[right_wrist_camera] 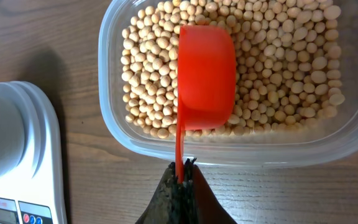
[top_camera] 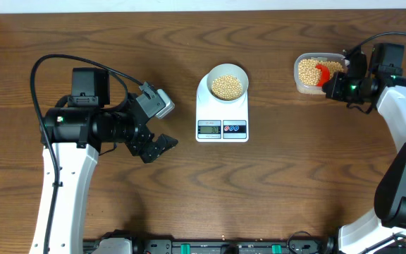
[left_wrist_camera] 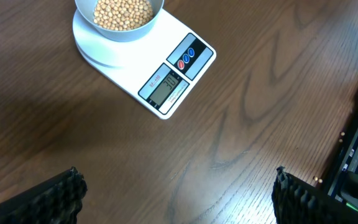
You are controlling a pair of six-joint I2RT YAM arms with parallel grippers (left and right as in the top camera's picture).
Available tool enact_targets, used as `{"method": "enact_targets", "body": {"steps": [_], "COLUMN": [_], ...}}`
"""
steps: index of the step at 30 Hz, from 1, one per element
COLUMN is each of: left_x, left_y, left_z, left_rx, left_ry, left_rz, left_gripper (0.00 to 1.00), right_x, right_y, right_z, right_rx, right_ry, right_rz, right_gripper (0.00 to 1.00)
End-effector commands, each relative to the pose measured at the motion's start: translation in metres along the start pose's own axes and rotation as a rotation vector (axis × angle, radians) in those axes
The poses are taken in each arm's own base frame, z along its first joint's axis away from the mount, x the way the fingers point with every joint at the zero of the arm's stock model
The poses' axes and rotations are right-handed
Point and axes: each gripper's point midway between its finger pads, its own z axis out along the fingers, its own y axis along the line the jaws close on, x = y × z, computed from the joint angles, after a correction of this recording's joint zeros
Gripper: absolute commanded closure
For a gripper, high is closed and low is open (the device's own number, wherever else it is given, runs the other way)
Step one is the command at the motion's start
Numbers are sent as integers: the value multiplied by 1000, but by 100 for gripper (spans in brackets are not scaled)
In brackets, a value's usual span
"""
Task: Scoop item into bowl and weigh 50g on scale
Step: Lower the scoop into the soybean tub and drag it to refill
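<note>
Right hand [right_wrist_camera: 184,171] clenches red scoop [right_wrist_camera: 207,78] handle (bowl down on beans [right_wrist_camera: 278,62]); left hand [top_camera: 161,125] spread wide.

Small pale blue-grey bowl [top_camera: 228,66], upright, full of tan-yellow beans [top_camera: 227,87] — on the flat white scale [top_camera: 222,113]

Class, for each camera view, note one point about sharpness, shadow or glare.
Overhead: even light, the scale's display too small to read. Left wrist: fingertips dark and soft at the bottom corners. Right wrist: beans and red scoop sharp.
</note>
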Motion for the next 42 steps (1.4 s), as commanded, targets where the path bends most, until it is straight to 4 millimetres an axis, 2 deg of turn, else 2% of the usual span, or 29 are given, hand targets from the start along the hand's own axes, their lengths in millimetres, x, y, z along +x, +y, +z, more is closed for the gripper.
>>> {"method": "enact_targets", "body": {"steps": [1,14,19,36,42], "left_x": [-5,-5,-5,-5,-5], "left_y": [0,0,0,0,0], "left_z": [-4,-4,-4,-4,-4], "left_rx": [-2,-2,-2,-2,-2], "left_ry": [-17,-17,-17,-17,-17], "left_rz": [2,2,2,2,2], "left_gripper": [2,2,2,2,2], "right_x": [2,-2,6,6,0], "right_y": [3,-5,-13,-9,-4], "right_z": [4,5,14,17,11], "right_rx": [-33,13,34,-6,-96], "right_ry": [8,-9,18,18,0], "right_rz": [18,11,23,61,105], "right_gripper": [99,99,99,99,99]}}
